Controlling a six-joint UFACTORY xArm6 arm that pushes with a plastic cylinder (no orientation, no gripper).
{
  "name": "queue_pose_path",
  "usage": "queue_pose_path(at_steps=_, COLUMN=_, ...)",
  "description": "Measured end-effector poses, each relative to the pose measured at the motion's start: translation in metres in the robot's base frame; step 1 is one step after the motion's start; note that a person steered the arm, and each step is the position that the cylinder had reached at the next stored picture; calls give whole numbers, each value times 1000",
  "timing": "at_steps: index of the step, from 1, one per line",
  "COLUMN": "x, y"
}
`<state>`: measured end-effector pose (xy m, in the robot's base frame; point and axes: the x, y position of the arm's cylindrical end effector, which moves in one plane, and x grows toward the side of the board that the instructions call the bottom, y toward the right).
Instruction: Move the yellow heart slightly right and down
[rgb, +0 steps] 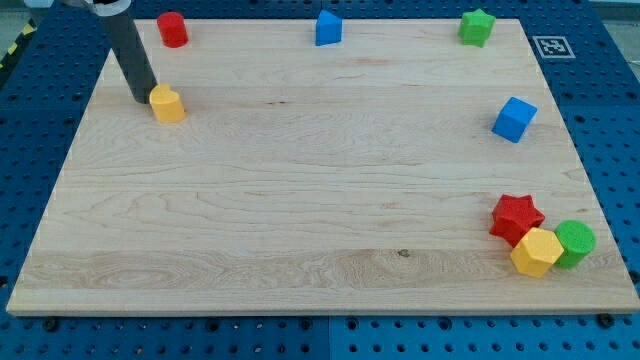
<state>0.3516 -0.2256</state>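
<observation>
Our arm ends in a plain dark rod with no jaws or fingers, so nothing on it grips or lets go. My tip (144, 98) rests on the wooden board (300, 190) near its upper left corner. It sits just beside the yellow heart (167, 103), on the heart's left side, and we cannot tell whether the two touch or a hair of space remains. The rod leans up and to the view's left from there, leaving the picture at the top edge.

The yellow heart lies near the board's left edge, a little below the top row of blocks. Just above it, at the top edge, stands a red cylinder (172, 29). Further along the top edge we see a blue block (328, 28) near the middle, its shape hard to make out, and a green star (477, 27) near the top right corner.

Down the right side lies a blue cube (514, 119), well apart from the rest. In the bottom right corner three blocks huddle together: a red star (516, 217), a yellow hexagon (536, 252) just below it, and a green cylinder (575, 243) touching the hexagon's right side.

The board lies on a blue perforated table (40, 130).
</observation>
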Motion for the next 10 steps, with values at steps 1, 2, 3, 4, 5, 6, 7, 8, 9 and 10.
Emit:
queue_pose_path(at_steps=1, x=1, y=0)
queue_pose_path(at_steps=2, x=4, y=2)
queue_pose_path(at_steps=3, x=6, y=12)
queue_pose_path(at_steps=4, x=11, y=30)
queue_pose_path(at_steps=5, x=21, y=38)
queue_pose_path(at_steps=6, x=31, y=51)
queue_pose_path(at_steps=7, x=40, y=69)
queue_pose_path(at_steps=8, x=57, y=75)
queue_pose_path(at_steps=9, x=74, y=82)
queue_pose_path(at_steps=10, x=82, y=97)
